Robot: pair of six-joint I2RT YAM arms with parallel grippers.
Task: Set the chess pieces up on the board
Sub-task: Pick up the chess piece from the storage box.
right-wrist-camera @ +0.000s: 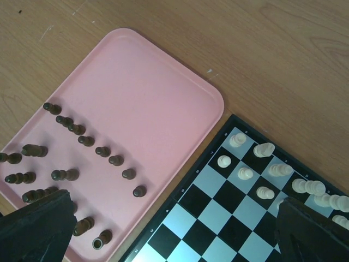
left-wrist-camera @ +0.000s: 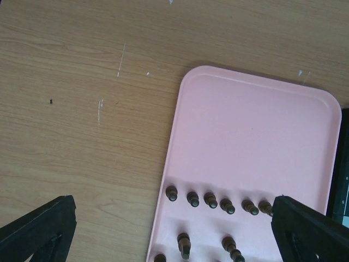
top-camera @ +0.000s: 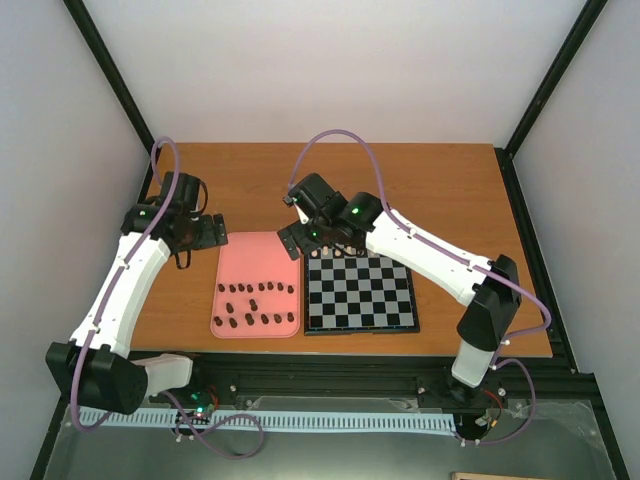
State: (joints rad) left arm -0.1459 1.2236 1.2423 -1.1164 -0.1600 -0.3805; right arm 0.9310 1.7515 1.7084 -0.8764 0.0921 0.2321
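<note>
From above: chess pieces on the near half of a pink tray, just left of the board; left gripper and right gripper at its far corners, seemingly about equally close. Left wrist: jaws wide apart, empty, a row of pieces directly ahead between them. Right wrist: jaws fully spread, nothing held, pieces off to the left, board with cream pieces to the right.

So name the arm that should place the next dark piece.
Probably right: the right gripper, open, hangs where the pink tray meets the board, chess pieces in view. The left gripper, also open, is farther from the board.
</note>
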